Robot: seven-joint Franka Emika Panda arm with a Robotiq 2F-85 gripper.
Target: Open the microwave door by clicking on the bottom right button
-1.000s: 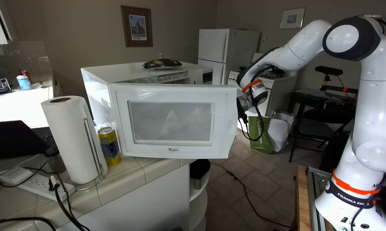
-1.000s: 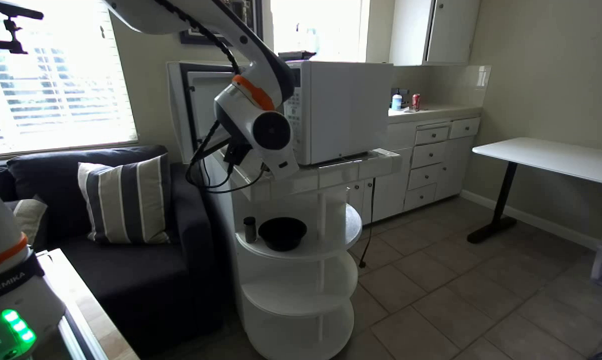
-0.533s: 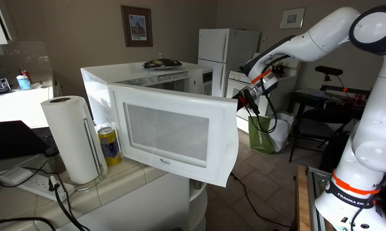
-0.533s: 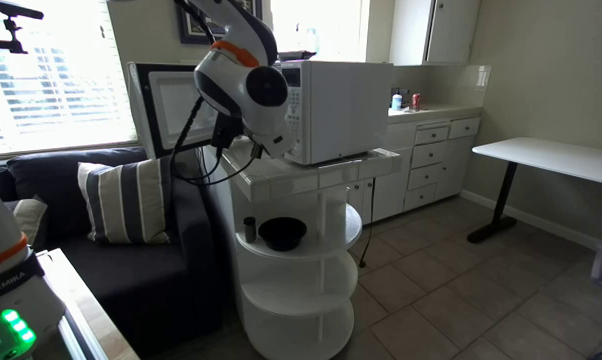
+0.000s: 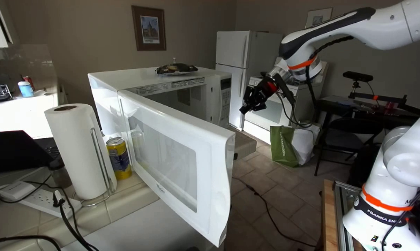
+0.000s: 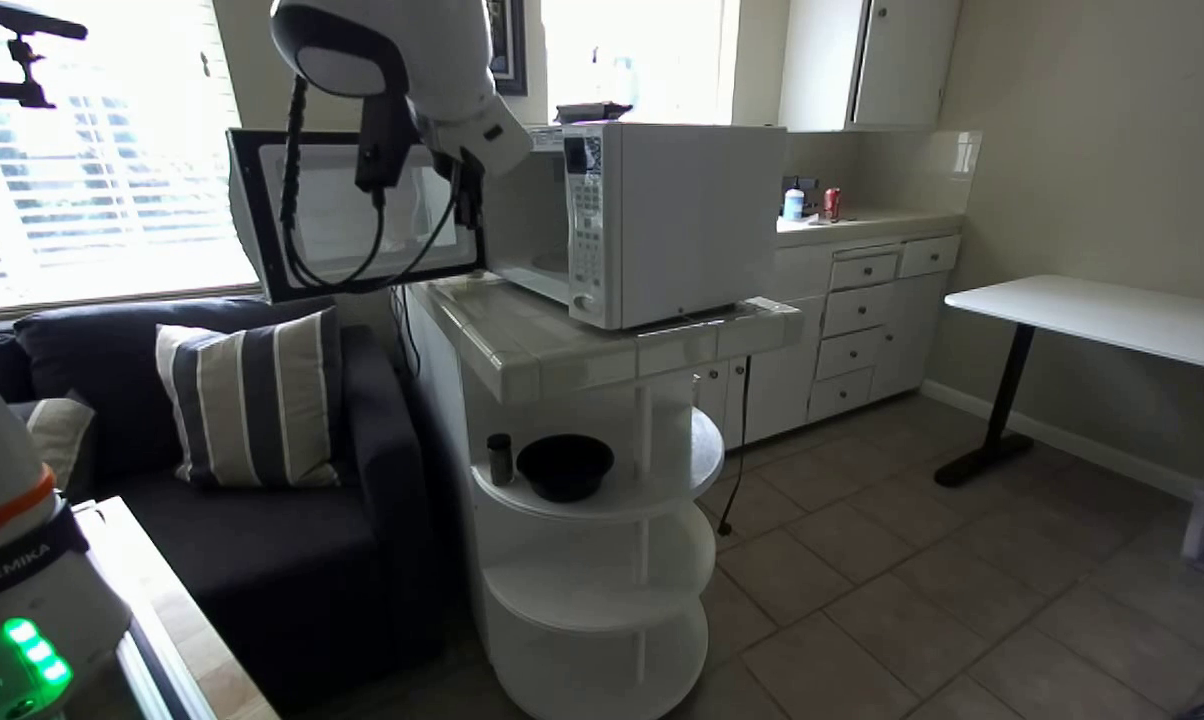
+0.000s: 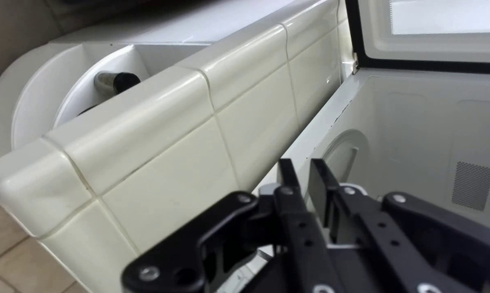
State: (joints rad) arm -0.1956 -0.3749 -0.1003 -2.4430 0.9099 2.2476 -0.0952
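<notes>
The white microwave (image 5: 126, 75) sits on the counter; its body also shows in an exterior view (image 6: 702, 220). Its door (image 5: 175, 164) stands wide open, with the inner side visible in an exterior view (image 6: 337, 210) and in the wrist view (image 7: 432, 49). The control panel (image 5: 225, 99) is on the right of the front, with a large button (image 6: 584, 302) at its bottom. My gripper (image 7: 302, 162) is partly open and empty, in front of the open cavity (image 7: 424, 122). In an exterior view the gripper (image 5: 250, 107) hangs right of the panel, apart from the door.
The tiled counter edge (image 7: 147, 130) runs beside the microwave. A paper towel roll (image 5: 79, 150) and a yellow can (image 5: 119, 158) stand near the door's hinge side. A dark packet (image 5: 177, 69) lies on the microwave. Round shelves (image 6: 602, 580) hold a black bowl (image 6: 565, 467).
The door has swung much further open. My gripper was behind the door's free edge and is now clear of it. The arm has moved back and up.
</notes>
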